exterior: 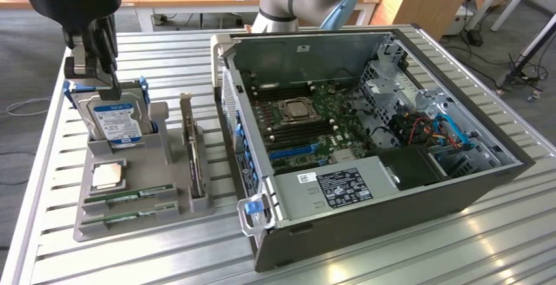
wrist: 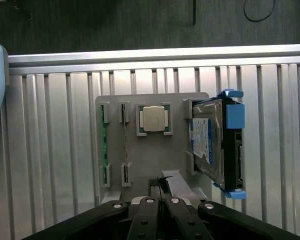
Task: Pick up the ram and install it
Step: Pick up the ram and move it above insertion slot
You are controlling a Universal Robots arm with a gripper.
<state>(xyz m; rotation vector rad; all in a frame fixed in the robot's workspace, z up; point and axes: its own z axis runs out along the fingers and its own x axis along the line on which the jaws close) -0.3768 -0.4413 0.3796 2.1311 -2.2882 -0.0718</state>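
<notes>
Two ram sticks lie side by side in the front slots of a grey parts tray (exterior: pixel 187 208): one ram (exterior: pixel 130 196) behind, the other ram (exterior: pixel 126 218) in front. In the wrist view they show edge-on, a green ram (wrist: pixel 103 145) and a thinner ram (wrist: pixel 124 146), on the same tray (wrist: pixel 150 160). My gripper (exterior: pixel 109 90) hangs over the tray's far end, just above the hard drive (exterior: pixel 117 121) and well clear of both sticks. The gripper (wrist: pixel 160 201) is shut with nothing between its fingers.
An open computer case (exterior: pixel 486 187) lies at the exterior view's right, its motherboard (exterior: pixel 326 132) exposed. On the tray stand a silver CPU chip (exterior: pixel 108 176), also seen as the CPU chip (wrist: pixel 154 119), an upright card (exterior: pixel 193 155) and the blue-labelled hard drive (wrist: pixel 207 145). Everything rests on a slatted metal table (exterior: pixel 391 265).
</notes>
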